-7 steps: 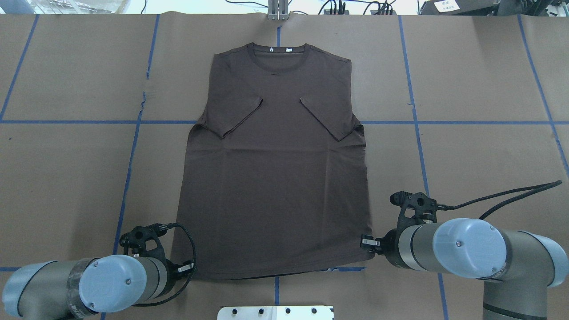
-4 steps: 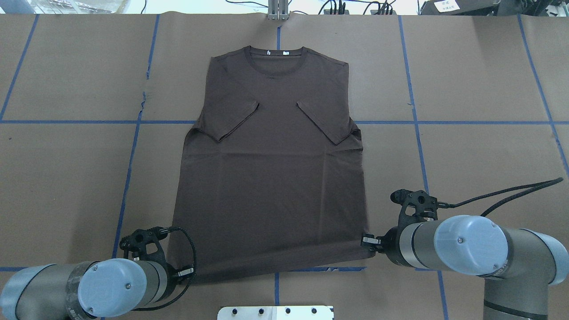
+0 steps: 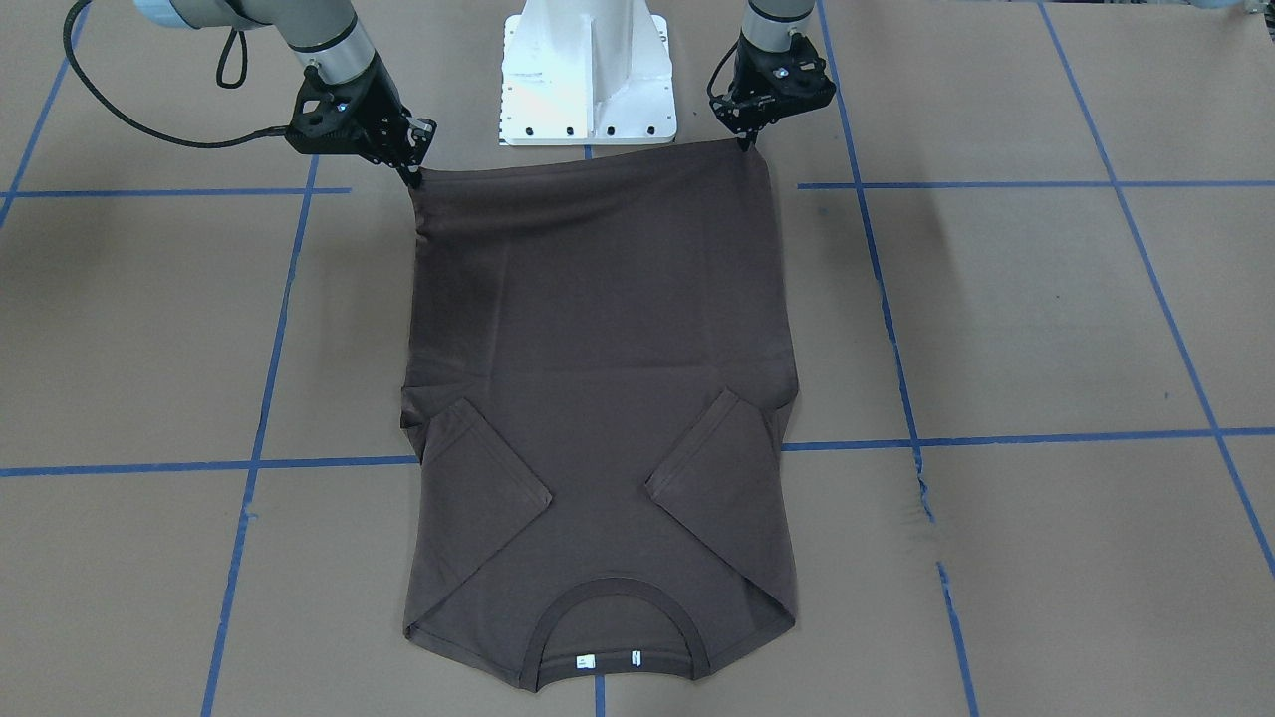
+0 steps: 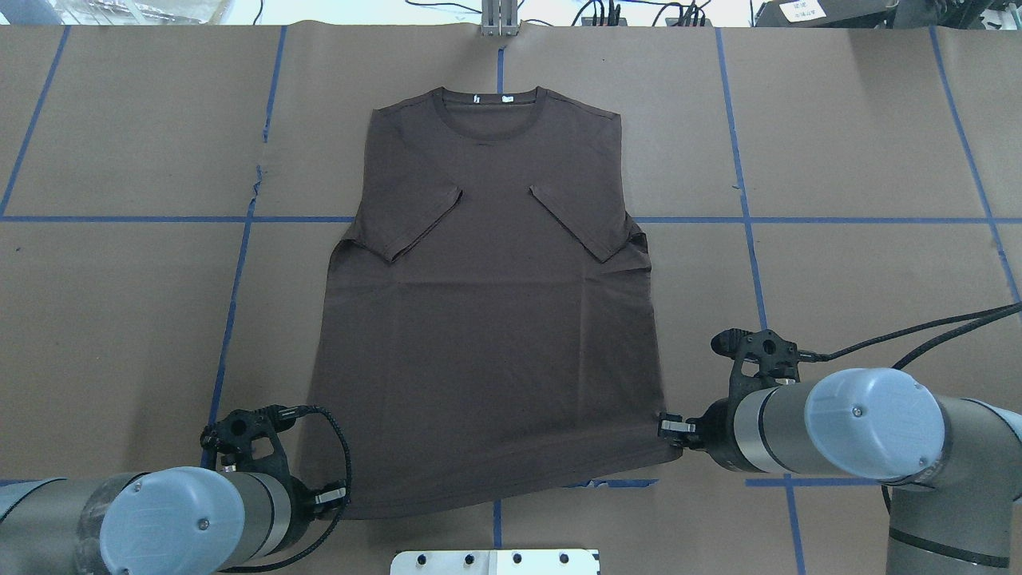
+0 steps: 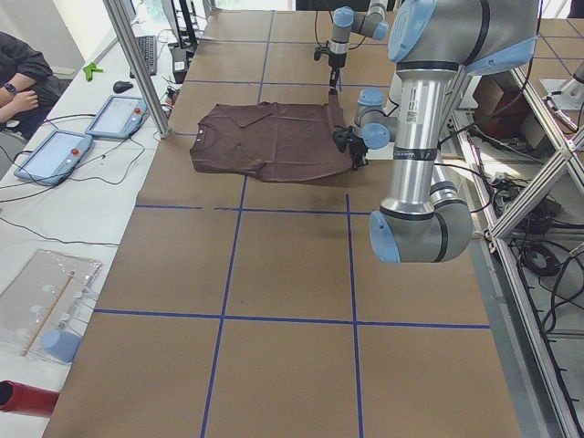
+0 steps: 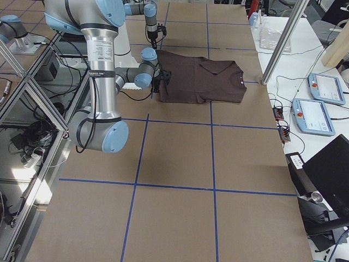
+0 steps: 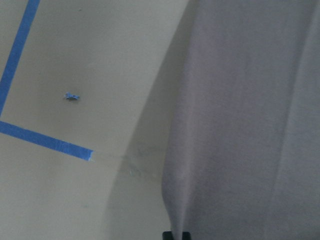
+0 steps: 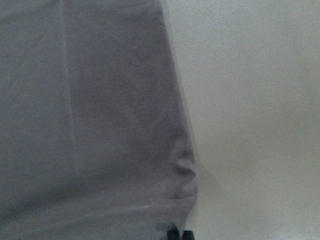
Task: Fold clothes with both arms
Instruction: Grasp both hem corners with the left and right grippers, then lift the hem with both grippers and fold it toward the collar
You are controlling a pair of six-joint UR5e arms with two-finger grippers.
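The dark brown T-shirt (image 4: 495,303) lies flat on the brown paper table. Its collar (image 4: 491,112) is at the far end and both sleeves are folded in over the chest. My left gripper (image 4: 337,497) is shut on the near left hem corner. My right gripper (image 4: 667,428) is shut on the near right hem corner. In the front-facing view the hem (image 3: 588,164) hangs stretched and slightly raised between the left gripper (image 3: 745,142) and the right gripper (image 3: 411,177). Each wrist view shows fabric (image 7: 250,125) (image 8: 90,125) running into the fingertips at the bottom edge.
The white pedestal base (image 3: 588,70) stands just behind the hem, between the arms. Blue tape lines (image 4: 239,263) grid the paper. A metal post (image 4: 499,20) stands at the far table edge. Tablets (image 5: 55,151) and a seated person's arm (image 5: 18,87) are beyond the far end.
Both grippers have lifted the hem corners. The whole shirt, collar included, slid nearer along the table. The left gripper has closed on the hem; the right grip is unchanged.
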